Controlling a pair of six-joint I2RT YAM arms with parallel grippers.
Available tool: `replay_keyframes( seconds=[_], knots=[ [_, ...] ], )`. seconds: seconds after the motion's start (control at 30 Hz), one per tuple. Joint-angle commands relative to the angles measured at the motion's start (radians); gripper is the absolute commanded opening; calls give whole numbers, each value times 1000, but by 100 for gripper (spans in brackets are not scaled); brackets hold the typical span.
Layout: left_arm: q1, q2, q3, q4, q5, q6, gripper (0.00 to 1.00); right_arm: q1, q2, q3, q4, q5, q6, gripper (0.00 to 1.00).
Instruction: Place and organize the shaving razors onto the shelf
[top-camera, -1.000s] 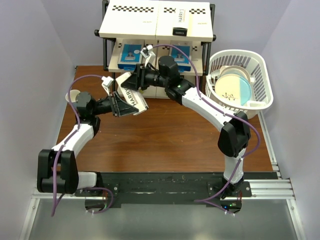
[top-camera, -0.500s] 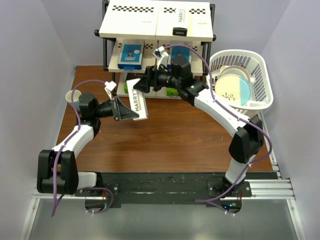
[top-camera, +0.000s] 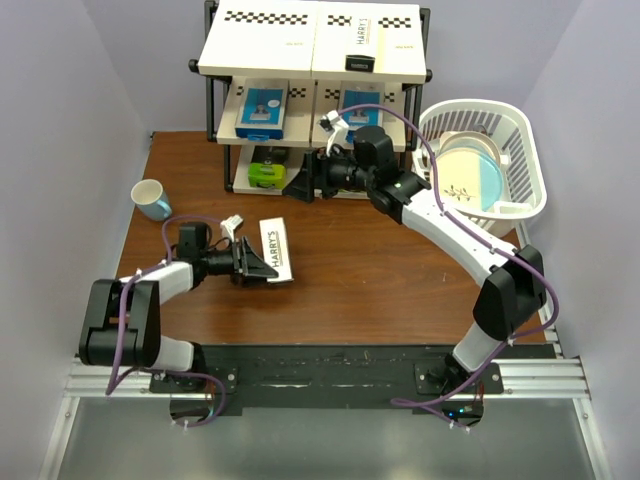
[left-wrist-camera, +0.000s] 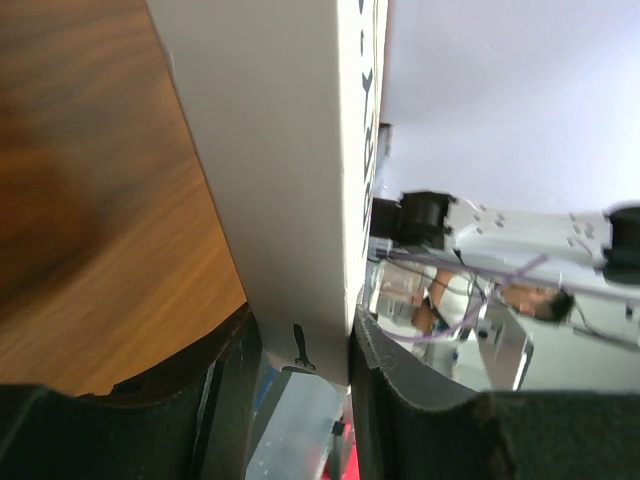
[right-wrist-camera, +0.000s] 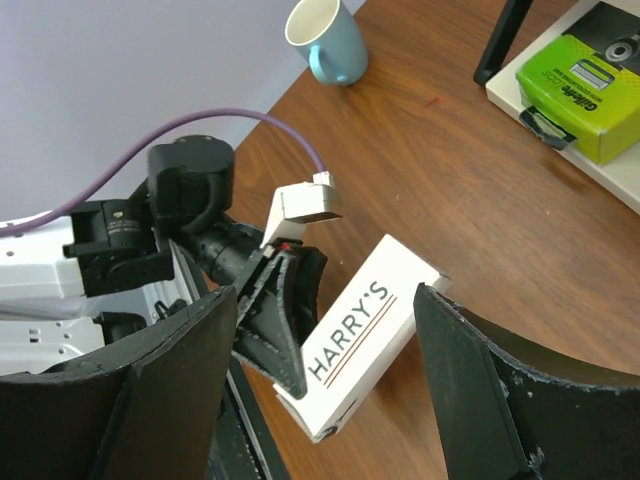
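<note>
My left gripper (top-camera: 252, 266) is shut on one end of a long white HARRY'S razor box (top-camera: 275, 249), held low over the table at front left. In the left wrist view that box (left-wrist-camera: 290, 180) stands between both pads (left-wrist-camera: 375, 360). My right gripper (top-camera: 298, 185) is open and empty in front of the shelf's (top-camera: 250, 60) lower tier, and its wrist view looks down on the same box (right-wrist-camera: 365, 340). A second HARRY'S box (top-camera: 362, 45) lies on the top board. Two blue-and-white boxes (top-camera: 262, 108) (top-camera: 357, 100) sit on the middle tier. A lime-green box (top-camera: 267, 172) (right-wrist-camera: 585, 80) lies on the bottom tier.
A white plastic basket (top-camera: 520, 130) holding a white-and-blue plate (top-camera: 467, 175) stands right of the shelf. A light blue mug (top-camera: 150, 198) (right-wrist-camera: 330, 40) sits at the table's left edge. Purple cables loop off both arms.
My right gripper opened off the HARRY'S box and moved away to the right. My left arm swung down and toward the front with the box still in its grip.
</note>
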Motion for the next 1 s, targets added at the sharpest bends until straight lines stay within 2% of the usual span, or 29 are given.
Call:
replay_keyframes(
  seconds=[0.0, 0.1, 0.13, 0.23, 0.33, 0.5, 0.6, 0.63, 0.67, 0.87, 0.97],
  knots=[
    [66, 57, 2, -192, -126, 119, 41, -11, -51, -12, 6, 5, -22, 75],
    [109, 112, 29, -281, -193, 161, 51, -19, -60, -21, 11, 6, -21, 75],
    [120, 127, 37, -295, -214, 160, 60, -26, -62, -24, 11, 3, -21, 75],
    [151, 135, 92, -381, -288, 190, 72, -34, -72, -35, 9, -2, -21, 75],
    [191, 91, 164, -541, -447, 269, 82, -42, -83, -44, -3, -8, -38, 76],
    [182, -43, 210, -657, -709, 385, 83, -48, -95, -73, -26, -6, -50, 76],
    [139, -107, 230, -672, -788, 391, 84, -48, -92, -78, -28, -11, -42, 76],
    [131, -120, 227, -666, -778, 393, 96, -48, -86, -77, -26, -11, -41, 77],
    [111, -120, 229, -668, -770, 400, 100, -46, -82, -75, -28, -12, -41, 77],
    [73, -137, 345, -721, -739, 509, 100, -48, -66, -49, -32, -22, -61, 77],
    [34, -152, 451, -729, -777, 648, 100, -46, -74, -57, -37, -17, -69, 79]
  ],
)
